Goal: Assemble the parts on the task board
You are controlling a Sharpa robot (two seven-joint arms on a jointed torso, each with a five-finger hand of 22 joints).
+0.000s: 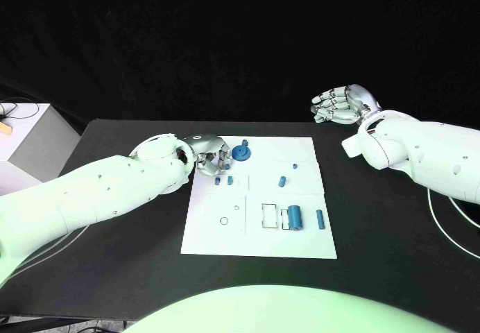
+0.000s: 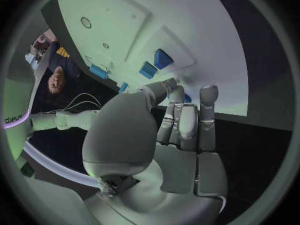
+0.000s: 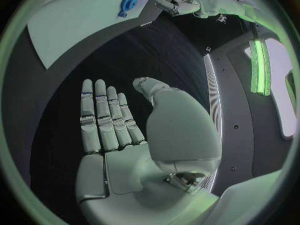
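The white task board [image 1: 260, 229] lies mid-table. My left hand [image 1: 211, 157] hovers over its far left corner, fingers partly curled, with nothing plainly held. A round blue part [image 1: 243, 152] stands just beside those fingers; I cannot tell whether they touch it. Two small blue parts [image 1: 225, 181] stand right below the hand, also seen at blue parts [image 2: 156, 64]. A blue cylinder [image 1: 296, 217] and a slim blue part [image 1: 320, 219] lie at the board's near right. My right hand [image 1: 340, 104] is raised beyond the board's far right corner, its half-open fingers [image 3: 103, 117] holding nothing.
Two more small blue parts [image 1: 282, 182] [image 1: 297, 166] sit mid-board. A ring mark [image 1: 223, 221] and a rectangular slot [image 1: 270, 215] mark the near half. A white box [image 1: 25, 139] stands left of the table. Black table [image 1: 400, 236] lies bare to the right.
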